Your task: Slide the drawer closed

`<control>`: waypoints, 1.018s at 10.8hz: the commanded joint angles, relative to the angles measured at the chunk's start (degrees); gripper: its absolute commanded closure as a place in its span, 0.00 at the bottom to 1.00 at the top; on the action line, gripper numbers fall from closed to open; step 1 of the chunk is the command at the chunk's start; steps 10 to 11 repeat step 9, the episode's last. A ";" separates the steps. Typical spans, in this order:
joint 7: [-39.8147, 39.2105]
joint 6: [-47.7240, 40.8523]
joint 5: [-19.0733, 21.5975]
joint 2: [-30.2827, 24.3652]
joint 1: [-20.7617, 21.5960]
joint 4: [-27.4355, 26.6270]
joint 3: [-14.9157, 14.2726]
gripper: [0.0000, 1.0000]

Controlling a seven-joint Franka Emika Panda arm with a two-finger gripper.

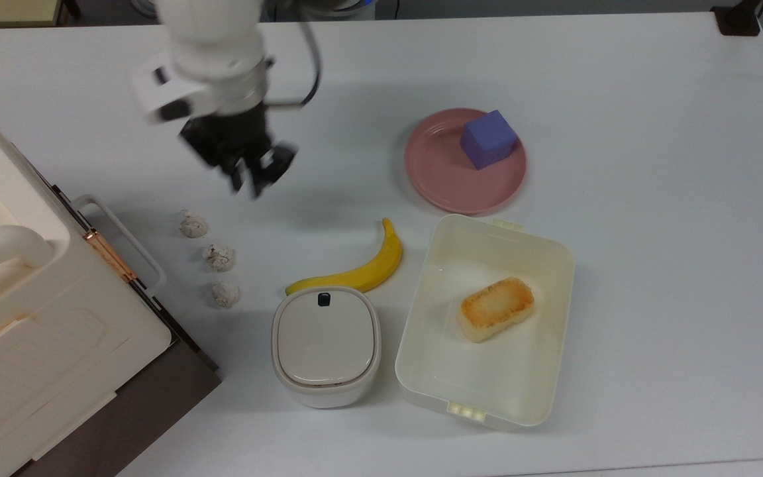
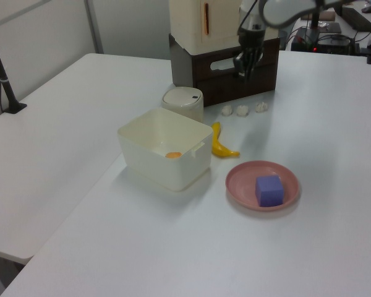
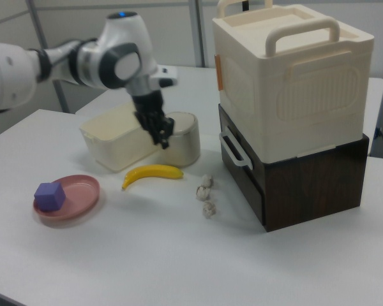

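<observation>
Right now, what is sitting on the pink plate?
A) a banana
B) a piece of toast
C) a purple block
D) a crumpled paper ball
C: the purple block rests on the pink plate, while the banana lies on the table beside the cream tray.

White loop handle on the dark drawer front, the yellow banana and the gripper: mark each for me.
white loop handle [image 1: 131, 236], top view, middle of the bar.
yellow banana [image 1: 369, 267], top view, mid-curve of its body.
gripper [image 1: 254, 173], top view, between the fingertips.

Pincer [image 2: 244, 64] hangs before the shut drawer [image 2: 235, 71].
</observation>
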 commanded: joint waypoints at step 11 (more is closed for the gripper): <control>-10.03 -11.58 2.08 -9.55 10.66 -3.56 -5.97 0.00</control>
